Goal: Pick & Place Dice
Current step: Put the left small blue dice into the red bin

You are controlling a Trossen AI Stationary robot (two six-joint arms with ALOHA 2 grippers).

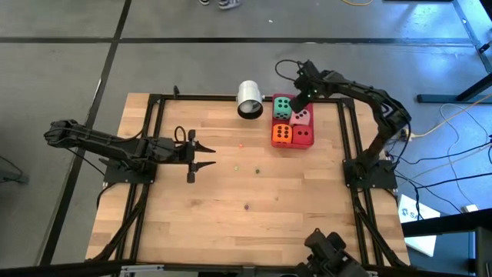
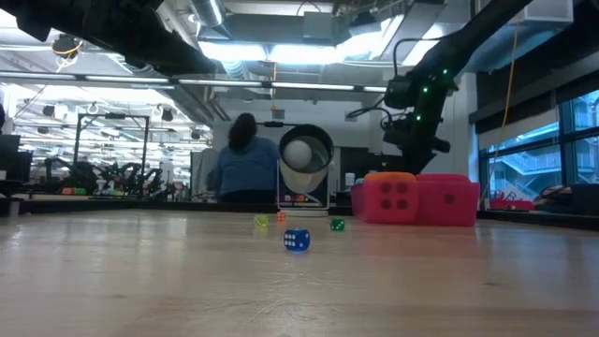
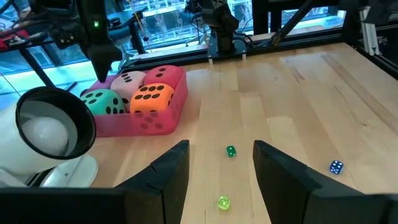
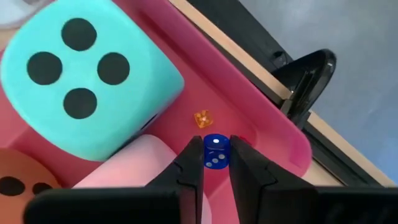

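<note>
Seen mid-task: right hand (image 4: 216, 163) clenched on a small blue die (image 4: 216, 151) over the red tray (image 1: 307, 143) holding four soft dice (image 1: 283, 106); left hand (image 1: 209, 155) released mid-tabletop, tiny dice (image 3: 231, 151) still scattered.

The wooden table (image 1: 246, 192) carries a flat red tray (image 1: 304, 143) directly beneath the right gripper (image 1: 300, 104), and a white lamp standing just beside that tray, on the left gripper's side of it. Ahead of the open left gripper (image 1: 201, 156), 4 tiny dice lie on the bare boards: a green one (image 3: 231, 151), a yellow-green one (image 3: 223, 202), a blue one (image 3: 336, 166) and an orange-red one.
</note>
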